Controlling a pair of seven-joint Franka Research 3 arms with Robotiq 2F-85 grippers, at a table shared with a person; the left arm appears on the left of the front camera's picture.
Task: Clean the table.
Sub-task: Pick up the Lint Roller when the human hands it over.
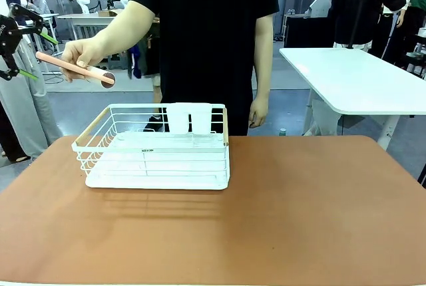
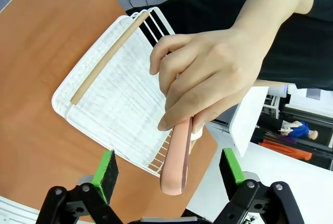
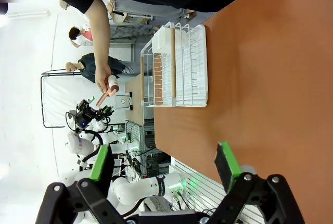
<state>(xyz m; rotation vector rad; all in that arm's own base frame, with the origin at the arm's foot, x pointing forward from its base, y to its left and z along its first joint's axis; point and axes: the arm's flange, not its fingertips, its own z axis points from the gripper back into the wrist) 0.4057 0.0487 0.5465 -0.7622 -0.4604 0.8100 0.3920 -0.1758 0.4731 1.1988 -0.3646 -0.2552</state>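
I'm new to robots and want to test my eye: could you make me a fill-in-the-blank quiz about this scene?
The person's hand holds a ___ tool out toward the left gripper.
The wire basket on the table is coloured ___.
The right gripper has its jaws ___.
Missing words: pink; white; open.

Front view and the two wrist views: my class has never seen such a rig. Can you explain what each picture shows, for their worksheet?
This is a two-armed robot. The front view looks across the reddish-brown table at a person; each wrist view looks along one gripper's fingers. A white wire rack stands on the table. The person's hand holds out a pink stick-shaped tool toward the open left gripper, which is not gripping it. The right gripper is open and holds nothing.
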